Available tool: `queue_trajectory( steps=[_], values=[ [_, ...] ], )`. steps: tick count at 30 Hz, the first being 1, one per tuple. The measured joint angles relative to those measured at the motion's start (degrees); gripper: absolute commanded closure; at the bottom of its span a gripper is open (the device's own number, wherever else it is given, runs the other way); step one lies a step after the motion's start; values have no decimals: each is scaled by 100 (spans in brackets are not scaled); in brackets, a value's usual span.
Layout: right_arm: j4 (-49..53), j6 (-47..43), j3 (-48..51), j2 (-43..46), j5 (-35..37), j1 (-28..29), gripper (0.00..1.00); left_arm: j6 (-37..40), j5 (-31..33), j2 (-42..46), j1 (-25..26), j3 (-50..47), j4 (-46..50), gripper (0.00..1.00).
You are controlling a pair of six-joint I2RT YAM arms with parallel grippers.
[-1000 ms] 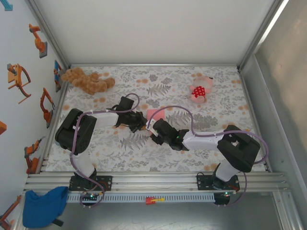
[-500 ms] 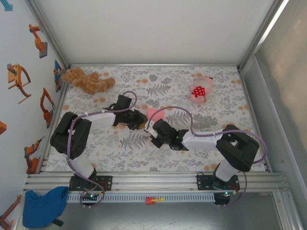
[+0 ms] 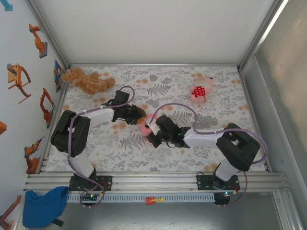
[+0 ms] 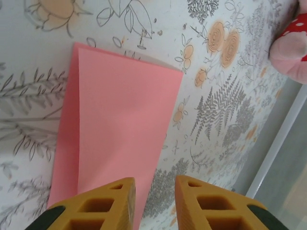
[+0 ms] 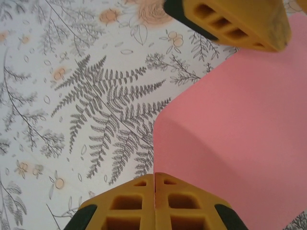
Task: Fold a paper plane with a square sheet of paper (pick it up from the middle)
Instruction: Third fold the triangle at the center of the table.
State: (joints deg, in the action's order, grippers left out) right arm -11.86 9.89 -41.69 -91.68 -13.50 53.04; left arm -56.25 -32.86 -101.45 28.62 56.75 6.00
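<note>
- the square sheet of paper (image 3: 145, 126) lies mid-table between the two grippers. In the left wrist view it is already doubled over, with a narrow strip of the lower layer showing along one long side.
- In the right wrist view its near part bulges up off the tablecloth (image 5: 72, 96).
- right gripper (image 5: 154, 179): clenched, with the sheet's near edge pinched in the seam between the fingers.
- left gripper (image 4: 154, 184): released, jaws apart, nothing held. One finger overlaps the sheet's edge and cloth shows in the gap.
- Step, my read: an early fold, right holding and left free to reposition. No dart shape yet.
- Next move calls for the left to press or take the free side without dragging. Thin paper buckles easily, so the edges need to line up before creasing.
- Room: the grippers crowd each other, with the left's fingers (image 5: 230, 19) touching or just beside the sheet's far edge.
- There is open table (image 3: 216, 110) to the right. The pink plush toy (image 3: 199, 90) and brown plush (image 3: 86, 80) sit well apart at the back.
</note>
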Motion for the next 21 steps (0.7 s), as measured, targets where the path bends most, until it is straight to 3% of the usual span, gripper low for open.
queue_trajectory(
  steps=[11, 21],
  values=[
    [-197, 619, -2, -516, -632, -120, 100, 551, 282, -931, 203, 844, 841, 83],
    [-164, 1110, -20, -518, -461, -289, 100, 813, 404, -1088, 221, 1025, 1276, 87]
  ],
)
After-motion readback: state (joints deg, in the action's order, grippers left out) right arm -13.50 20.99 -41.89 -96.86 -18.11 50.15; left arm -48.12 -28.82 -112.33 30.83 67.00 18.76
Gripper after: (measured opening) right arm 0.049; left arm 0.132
